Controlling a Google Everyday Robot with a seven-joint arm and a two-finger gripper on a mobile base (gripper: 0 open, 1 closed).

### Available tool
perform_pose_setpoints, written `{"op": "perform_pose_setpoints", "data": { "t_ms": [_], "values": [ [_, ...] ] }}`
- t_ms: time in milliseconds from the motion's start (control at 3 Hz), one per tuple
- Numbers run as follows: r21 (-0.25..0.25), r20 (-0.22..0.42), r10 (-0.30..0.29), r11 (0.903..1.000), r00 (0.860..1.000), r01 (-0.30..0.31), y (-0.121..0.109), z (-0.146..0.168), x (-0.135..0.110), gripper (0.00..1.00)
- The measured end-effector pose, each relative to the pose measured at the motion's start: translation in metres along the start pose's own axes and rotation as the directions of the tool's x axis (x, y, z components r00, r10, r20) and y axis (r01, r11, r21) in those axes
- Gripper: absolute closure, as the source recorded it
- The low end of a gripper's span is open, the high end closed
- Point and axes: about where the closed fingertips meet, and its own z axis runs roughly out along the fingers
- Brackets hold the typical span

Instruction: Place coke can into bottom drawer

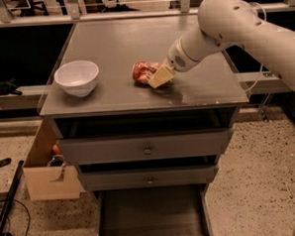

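The coke can (143,71), red-orange and dented, lies on its side near the middle of the grey cabinet top (109,42). My gripper (160,76) is down at the can's right end, touching or almost touching it, with the white arm reaching in from the upper right. The bottom drawer (152,214) is pulled open at the foot of the cabinet, and its dark floor shows nothing in it.
A white bowl (77,77) stands on the cabinet top at the left. The two upper drawers (147,150) with round knobs sit above the open one. A cardboard box (43,170) stands on the floor by the cabinet's left side. A black pole (8,206) lies on the floor.
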Motion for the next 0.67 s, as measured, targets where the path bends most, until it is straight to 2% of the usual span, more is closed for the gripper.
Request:
{"op": "perform_pose_setpoints", "data": {
  "t_ms": [333,667],
  "values": [
    [0.0,0.0,0.0,1.0,1.0,0.0,0.0,0.0,0.0,0.66],
    [0.0,0.0,0.0,1.0,1.0,0.0,0.0,0.0001,0.0,0.96]
  ]
}}
